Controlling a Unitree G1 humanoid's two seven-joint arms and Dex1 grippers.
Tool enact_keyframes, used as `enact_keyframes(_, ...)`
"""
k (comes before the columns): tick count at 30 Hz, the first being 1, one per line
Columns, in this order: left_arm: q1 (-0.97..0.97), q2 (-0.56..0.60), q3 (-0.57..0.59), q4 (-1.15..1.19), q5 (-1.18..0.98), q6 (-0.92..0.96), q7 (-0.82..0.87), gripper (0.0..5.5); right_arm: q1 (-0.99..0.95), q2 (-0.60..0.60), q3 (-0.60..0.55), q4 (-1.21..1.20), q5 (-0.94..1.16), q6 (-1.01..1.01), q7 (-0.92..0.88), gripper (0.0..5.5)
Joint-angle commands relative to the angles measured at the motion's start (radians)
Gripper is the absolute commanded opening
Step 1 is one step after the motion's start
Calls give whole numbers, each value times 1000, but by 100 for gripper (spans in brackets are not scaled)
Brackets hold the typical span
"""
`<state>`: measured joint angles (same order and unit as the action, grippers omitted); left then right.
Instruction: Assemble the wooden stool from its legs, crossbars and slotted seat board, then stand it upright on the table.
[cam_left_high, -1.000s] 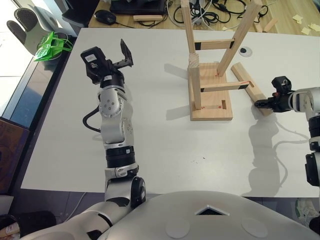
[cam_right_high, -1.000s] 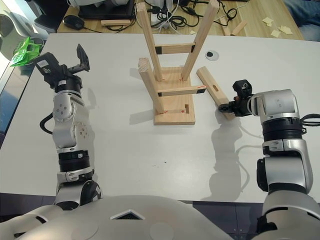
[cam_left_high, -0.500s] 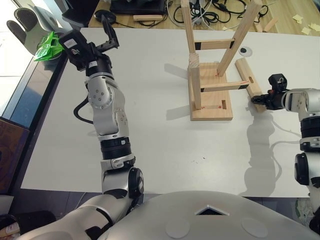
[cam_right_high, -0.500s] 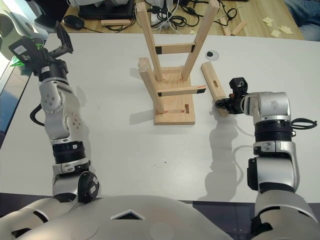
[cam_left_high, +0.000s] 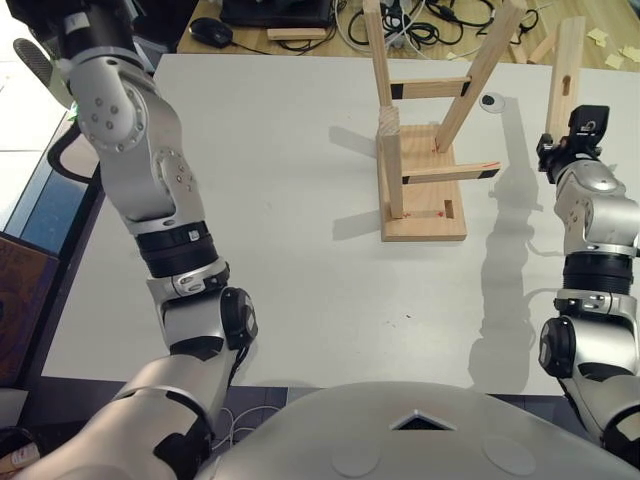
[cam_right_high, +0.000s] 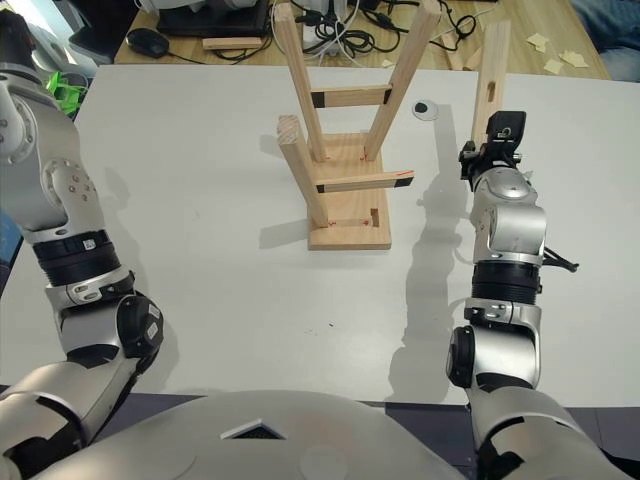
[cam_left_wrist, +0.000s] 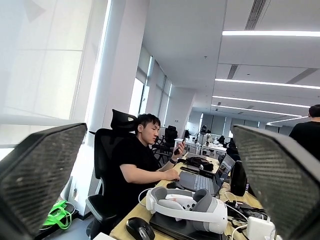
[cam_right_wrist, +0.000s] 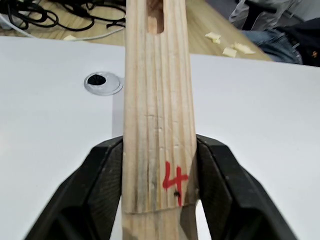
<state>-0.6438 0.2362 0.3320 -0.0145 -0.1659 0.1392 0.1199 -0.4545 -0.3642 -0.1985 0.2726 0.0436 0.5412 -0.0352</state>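
The slotted seat board lies flat on the white table. Three legs stand up from it; two far ones are joined by a crossbar. From the near leg a second crossbar juts right with its end free. My right gripper is shut on a loose wooden leg, held slanting away from me above the table right of the stool; the slot and a red mark show on this leg. My left gripper is open, raised high and facing the room.
A cable grommet sits in the table behind the stool. Beyond the far edge lie a mouse, a wooden piece and cables. A green bag sits on a bin beyond the left edge. My left arm stands over the table's left side.
My right gripper lifted the loose leg off the table and turned it to point away from me, far end tilted up. My left arm swung up and to the left, carrying its gripper out of the head views.
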Motion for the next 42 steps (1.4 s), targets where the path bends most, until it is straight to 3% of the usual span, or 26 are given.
enact_keyframes(1, -46, -12, 3, 0, -119, 77, -72, 540, -31, -72, -8, 51, -63, -173, -20, 203)
enact_keyframes(8, -116, -16, -10, -73, -319, 187, -178, 540, -149, -152, 30, -22, -67, -425, 109, 203)
enact_keyframes(10, -140, -32, -56, -94, -378, 246, -225, 540, -177, -135, 43, -91, -27, -435, 168, 203)
enact_keyframes(13, -120, -29, -214, -120, -381, 350, -334, 540, -191, -107, 89, -198, 19, -462, 262, 203)
enact_keyframes(20, -95, -169, -292, -181, -444, 424, -324, 540, -165, -46, 156, -439, 163, -329, 399, 203)
enact_keyframes(24, -101, -179, -320, -184, -424, 420, -340, 540, -128, -45, 180, -516, 218, -247, 459, 203)
enact_keyframes(34, -113, -241, -283, -188, -524, 492, -321, 540, -91, 3, 254, -606, 230, -184, 487, 203)
enact_keyframes(42, -100, -269, -250, -203, -639, 587, -287, 421, -85, 32, 253, -622, 226, -167, 464, 203)
